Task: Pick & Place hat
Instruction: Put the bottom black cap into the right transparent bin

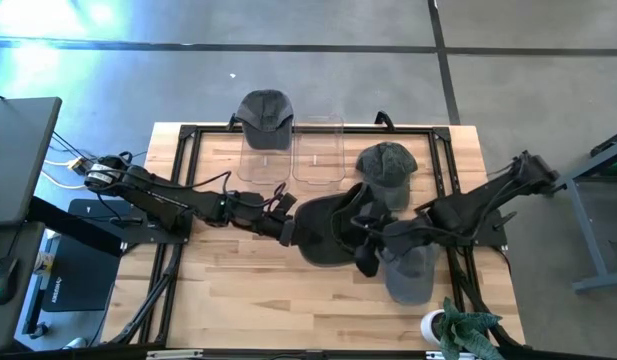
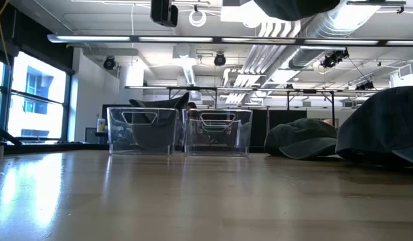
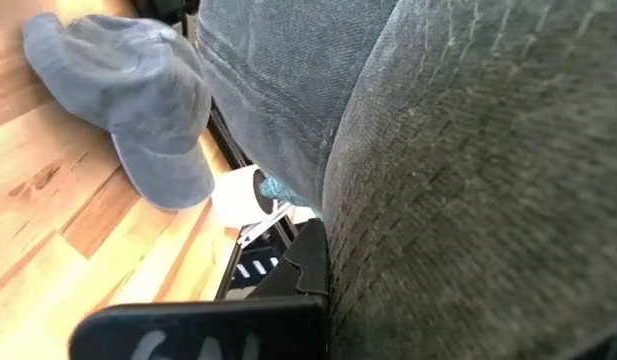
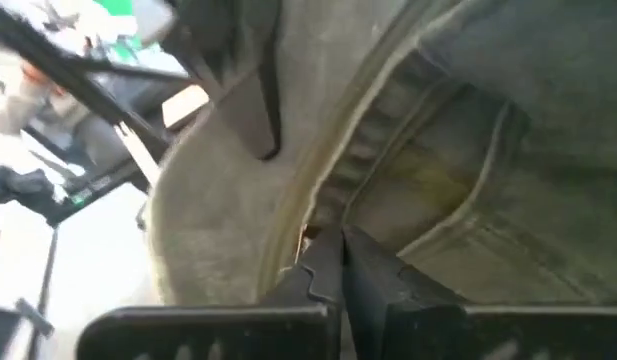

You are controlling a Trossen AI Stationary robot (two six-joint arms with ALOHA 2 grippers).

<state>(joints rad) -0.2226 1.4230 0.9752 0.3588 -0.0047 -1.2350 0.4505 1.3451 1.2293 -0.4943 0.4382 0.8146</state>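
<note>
A dark grey cap (image 1: 328, 228) hangs between both grippers over the table's middle; in the low view only its underside (image 2: 293, 7) shows at the picture's top, clear of the table. My left gripper (image 1: 286, 218) is shut on the cap's left side, my right gripper (image 1: 371, 240) on its right side. A second grey cap (image 1: 388, 165) rests crown up on the table near the far edge. A pale grey cap (image 1: 408, 270) lies near the right front. Another dark cap (image 1: 266, 115) sits in the left clear bin (image 1: 263, 155). My left gripper (image 3: 318, 270) is shut on the dark cap's left-hand side (image 3: 388, 230), coming level from the table's left. The cloth itself hides the place of contact. The cap is lifted clear of the table. My right gripper (image 4: 338, 265) pinches the cap's rim (image 4: 313, 225) between its two fingers, at the edge with the inner band, coming from the table's right. The cap's hollow inside faces this wrist camera. The cap is lifted clear.
Two clear bins stand side by side at the far edge; the right bin (image 1: 318, 150) holds nothing I can see. A white pot with a green plant (image 1: 453, 325) stands at the near right corner. Black frame rails (image 1: 178, 170) run around the tabletop. Bare wood lies near left.
</note>
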